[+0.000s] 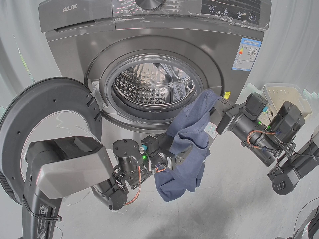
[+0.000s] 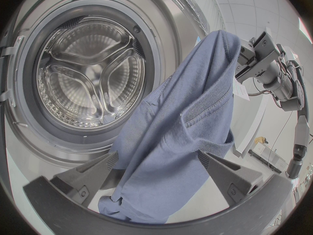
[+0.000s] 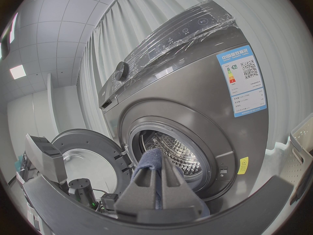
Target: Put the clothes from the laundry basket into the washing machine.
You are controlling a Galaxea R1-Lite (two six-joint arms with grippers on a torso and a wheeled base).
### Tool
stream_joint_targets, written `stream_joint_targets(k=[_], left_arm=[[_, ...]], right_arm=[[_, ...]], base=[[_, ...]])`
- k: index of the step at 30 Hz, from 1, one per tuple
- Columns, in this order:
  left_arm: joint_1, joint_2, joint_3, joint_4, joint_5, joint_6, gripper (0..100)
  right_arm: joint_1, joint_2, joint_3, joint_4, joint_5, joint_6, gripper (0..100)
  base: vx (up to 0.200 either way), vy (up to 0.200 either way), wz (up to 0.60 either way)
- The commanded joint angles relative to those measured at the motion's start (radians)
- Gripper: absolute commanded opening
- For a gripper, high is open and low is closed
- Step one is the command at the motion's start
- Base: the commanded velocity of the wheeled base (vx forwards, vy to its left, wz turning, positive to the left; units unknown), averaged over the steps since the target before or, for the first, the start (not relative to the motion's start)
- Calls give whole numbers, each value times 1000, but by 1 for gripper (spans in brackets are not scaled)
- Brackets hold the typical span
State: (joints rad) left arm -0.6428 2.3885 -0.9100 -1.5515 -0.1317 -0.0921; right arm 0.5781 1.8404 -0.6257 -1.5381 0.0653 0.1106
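Observation:
A dark blue garment [image 1: 189, 133] hangs in front of the washing machine, just below and right of the open drum [image 1: 153, 80]. My right gripper [image 1: 216, 105] is shut on its top edge, level with the drum's lower right rim. In the right wrist view the fingers [image 3: 146, 183] pinch the blue garment [image 3: 151, 157]. My left gripper [image 1: 184, 150] sits lower, at the cloth's middle. Its fingers [image 2: 111, 162] stand wide apart, open, with the blue garment [image 2: 176, 121] draped between them. Behind the cloth the left wrist view shows the shiny drum [image 2: 88, 72] and my right gripper [image 2: 243, 54].
The round machine door [image 1: 50, 107] is swung open to the left. A white perforated laundry basket [image 1: 285, 95] stands right of the machine, behind my right arm, and its corner [image 3: 301, 136] appears in the right wrist view. Bare grey floor [image 1: 232, 196] lies below the garment.

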Motion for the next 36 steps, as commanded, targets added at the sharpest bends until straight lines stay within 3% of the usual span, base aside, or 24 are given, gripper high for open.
stream_joint_targets(k=[1,16,22,36], left_arm=[[-3,26,-27,-1,-9,2,100],[11,90,-98,-2,-39,14,100],[31,95,-124,-2,-66,32,100],[22,100,-176,-2,-111,34,100]], right_arm=[[0,2,0,0,1,0,0],[9,16,1,-2,4,1,0],[11,17,12,-2,4,1,0],[19,17,12,-2,2,1,0]], base=[[0,0,0],[0,0,0],[0,0,0],[0,0,0]])
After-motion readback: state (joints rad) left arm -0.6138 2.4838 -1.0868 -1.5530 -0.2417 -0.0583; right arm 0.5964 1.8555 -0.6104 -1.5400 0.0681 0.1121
